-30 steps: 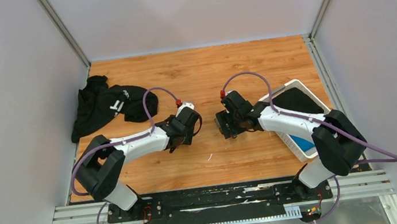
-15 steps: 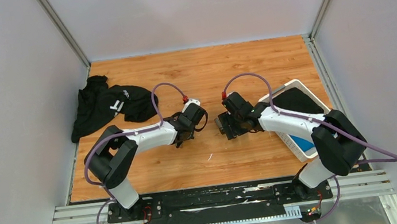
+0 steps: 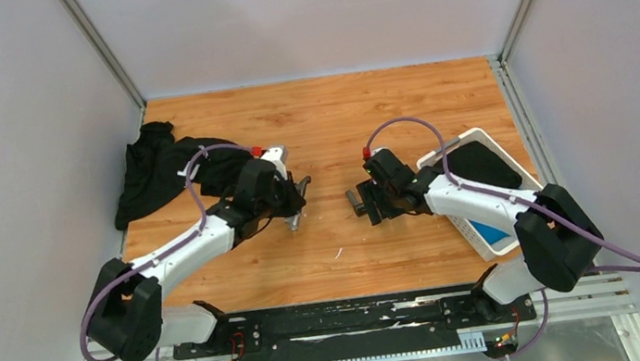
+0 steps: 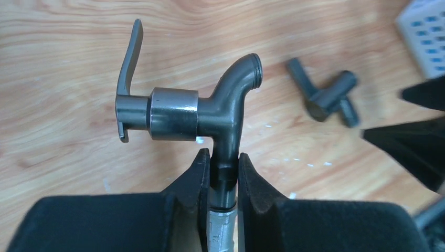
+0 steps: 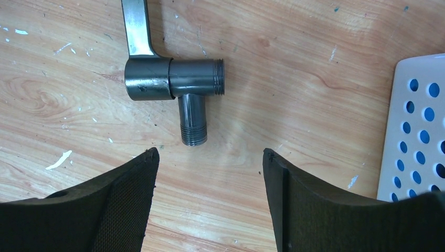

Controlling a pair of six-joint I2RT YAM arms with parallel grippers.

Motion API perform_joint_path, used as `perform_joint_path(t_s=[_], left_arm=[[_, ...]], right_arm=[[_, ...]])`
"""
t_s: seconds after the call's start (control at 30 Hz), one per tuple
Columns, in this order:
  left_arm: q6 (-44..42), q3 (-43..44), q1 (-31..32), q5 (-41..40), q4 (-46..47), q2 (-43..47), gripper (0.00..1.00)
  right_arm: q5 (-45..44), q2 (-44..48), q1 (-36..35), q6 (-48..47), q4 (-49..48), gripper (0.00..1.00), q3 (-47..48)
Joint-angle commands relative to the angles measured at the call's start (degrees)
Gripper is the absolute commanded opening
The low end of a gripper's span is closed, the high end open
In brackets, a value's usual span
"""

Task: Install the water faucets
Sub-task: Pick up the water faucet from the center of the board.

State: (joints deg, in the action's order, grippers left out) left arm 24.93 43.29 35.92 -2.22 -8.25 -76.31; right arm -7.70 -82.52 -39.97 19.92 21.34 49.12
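- While L gripper [image 4: 220, 173] clamps tap [image 4: 173, 113] by stub, R gripper [image 5: 210, 155] hangs wide open, empty, facing valve [image 5: 173, 79].
- Step: fetching 2nd piece; next, prob.: R lowers, grips valve body.

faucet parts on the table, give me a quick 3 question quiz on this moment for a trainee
1. True or false: the left jaws are shut on the pipe stub of the spouted faucet.
2. The lever-handled faucet piece in front of the right jaws is: A clamped between them; B lying loose on the table; C hanging in the air.
3. Fill in: the black cloth lies near the table's far ____ corner, by the robot's own sides.
Key: 1 true; 2 B; 3 left.
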Motion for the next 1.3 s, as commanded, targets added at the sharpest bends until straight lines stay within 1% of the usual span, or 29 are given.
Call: perform_joint_path(t_s=[0.0, 0.07, 0.17, 0.27, 0.33, 0.4, 0.47, 0.53, 0.57, 0.7, 0.83, 0.93, 1.27], left_arm=[[6.87, -6.74, -4.74, 20.99, 18.01, 2.61, 0.00], [10.56, -10.03, -6.43, 26.07, 25.03, 1.79, 0.00], [16.20, -12.78, -8.51, 31.84, 34.11, -1.03, 0.00], [22.44, -15.96, -9.90, 35.47, 46.20, -4.87, 0.00], [23.45, -16.95, -9.99, 36.32, 48.99, -6.92, 0.00], [25.64, -18.54, -10.08, 36.88, 54.59, -9.36, 0.00], [28.40, -20.40, -10.16, 37.63, 61.66, -12.25, 0.00], [30.54, -21.38, -10.25, 38.45, 66.41, -15.67, 0.00], [31.52, -21.80, -10.26, 38.98, 69.11, -17.46, 0.00], [38.47, -24.23, -10.35, 40.15, 84.54, -25.12, 0.00], [43.55, -25.18, -10.43, 41.00, 96.90, -33.83, 0.00], [43.05, -25.48, -10.43, 40.95, 97.27, -36.11, 0.00], [42.05, -27.01, -10.43, 40.82, 97.20, -36.63, 0.00]], right_arm=[[-1.02, 1.75, 0.82, 0.60, 1.33, 0.71, -1.05], [-0.87, 2.34, 0.85, 0.81, 1.33, 0.71, -1.05], [0.12, 3.28, 0.94, 0.84, 1.24, 0.71, -0.93], [1.58, 4.10, 1.17, 0.83, 1.34, 0.71, -0.25], [2.73, 4.76, 1.35, 1.98, 1.03, 0.71, 0.27], [4.15, 5.59, 1.80, 4.79, -0.09, 0.67, 0.44], [6.17, 6.39, 2.21, 9.05, -2.26, 0.65, 0.40], [6.75, 6.67, 2.52, 14.03, -4.82, 0.65, 0.31], [8.70, 6.48, 2.55, 16.05, -6.29, 0.65, 0.20], [14.37, 4.13, 2.48, 23.36, -15.22, 0.64, -0.86], [16.32, -1.00, 1.87, 26.04, -15.56, 0.65, 2.35], [16.74, -3.91, 1.08, 27.43, -16.84, 0.65, 3.52], [19.80, -10.91, -1.34, 28.11, -24.41, 0.64, 6.59]])
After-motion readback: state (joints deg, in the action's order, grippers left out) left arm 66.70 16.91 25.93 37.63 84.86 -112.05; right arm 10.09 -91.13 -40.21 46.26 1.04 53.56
